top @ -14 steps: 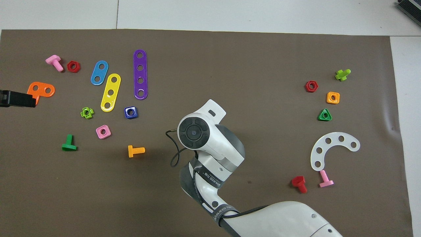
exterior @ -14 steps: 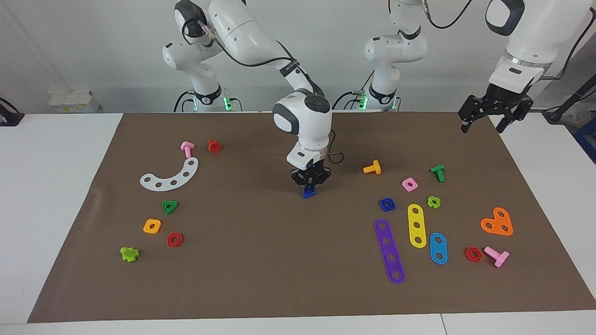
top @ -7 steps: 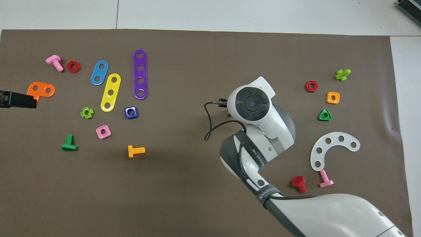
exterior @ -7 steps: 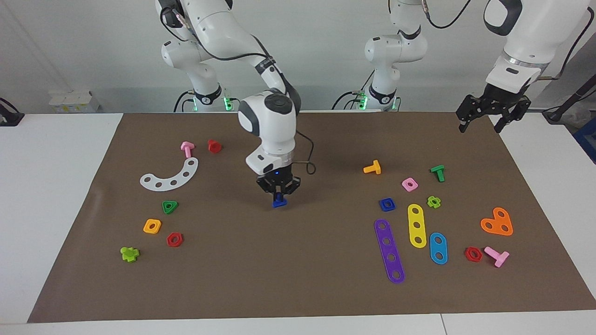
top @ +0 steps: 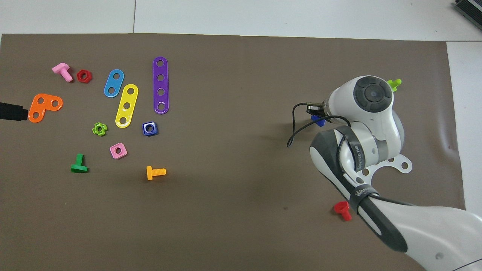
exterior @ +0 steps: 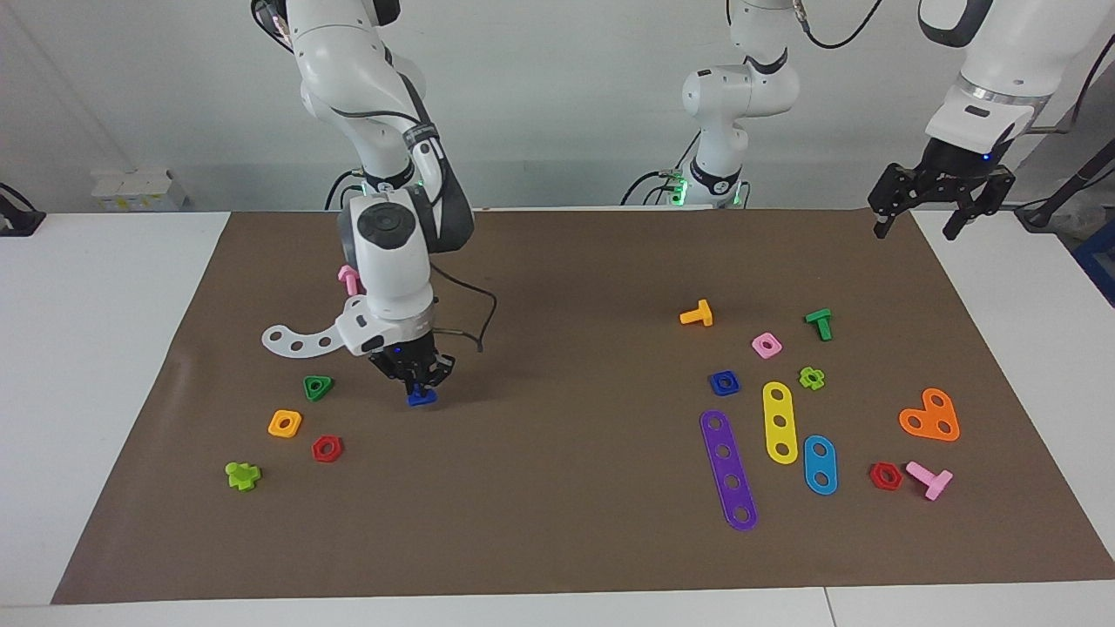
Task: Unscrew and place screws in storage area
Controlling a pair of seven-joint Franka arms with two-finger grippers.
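My right gripper is shut on the small royal-blue screw and holds it low over the brown mat, beside the green triangular nut. I cannot tell whether the screw touches the mat. In the overhead view the right arm's wrist covers the gripper, and only a bit of the blue screw shows beside it. My left gripper is open and empty, raised over the mat's corner at the left arm's end. Only its tip shows in the overhead view.
Around the right gripper lie a white curved plate, an orange square nut, a red hex nut, a lime cross piece and a pink screw. The blue square nut, coloured strips and other screws lie toward the left arm's end.
My right gripper has carried the blue screw from the mat's middle toward the right arm's end and raised it slightly. My left gripper has shifted slightly and stays raised.
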